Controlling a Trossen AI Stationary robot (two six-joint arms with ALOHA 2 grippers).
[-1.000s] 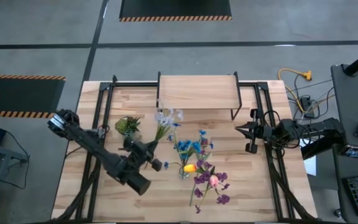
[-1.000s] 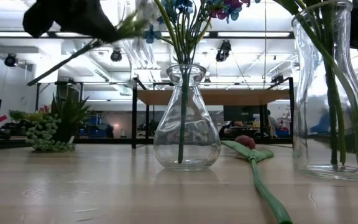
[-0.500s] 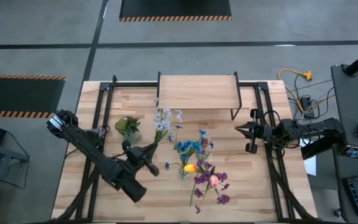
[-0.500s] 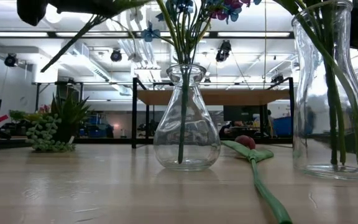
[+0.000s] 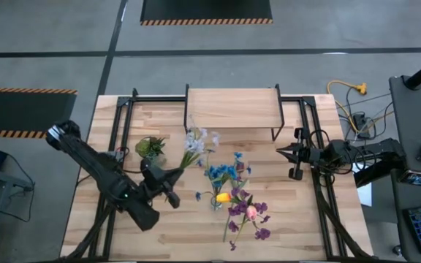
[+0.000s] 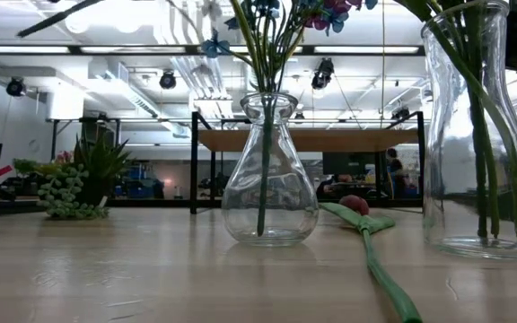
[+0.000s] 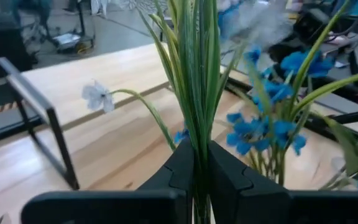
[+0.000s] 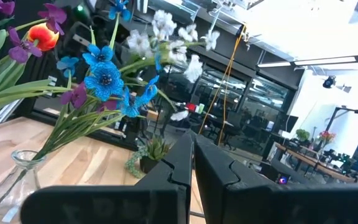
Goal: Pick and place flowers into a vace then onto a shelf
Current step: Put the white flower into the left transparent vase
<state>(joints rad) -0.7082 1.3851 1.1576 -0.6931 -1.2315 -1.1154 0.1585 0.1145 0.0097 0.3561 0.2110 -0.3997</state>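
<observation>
My left gripper point(image 5: 172, 177) is at the table's left middle, shut on a bunch of pale white-lilac flowers point(image 5: 199, 139) whose blooms reach toward the shelf point(image 5: 232, 108). Blue flowers point(image 5: 223, 173) stand with their stalks in a round glass vase point(image 6: 269, 179). A tall glass vase point(image 6: 478, 135) holds more green stalks, and purple blooms point(image 5: 248, 213) show at the near middle. A pink flower point(image 6: 366, 231) lies on the tabletop. My right gripper point(image 5: 280, 152) waits shut at the right, touching nothing. My left gripper pinches the bunch's green stalks point(image 7: 197, 124) between its two fingers. The fingers come nearly level from the table's near left, and the stalks run out ahead of them to the blooms point(image 7: 96, 96). The bunch is lifted clear of the table.
A small green potted plant point(image 5: 150, 148) stands just beyond my left gripper. Black frame bars point(image 5: 123, 124) run along both sides of the tabletop. A yellow bloom point(image 5: 223, 197) sits by the round vase. Bare wood lies at the near left point(image 5: 101, 234).
My left gripper has risen with the white-lilac bunch, leaving the top of the low view, and its arm has swung a little toward the table's left edge. The bunch has stayed in its shut fingers, blooms still pointing toward the shelf.
</observation>
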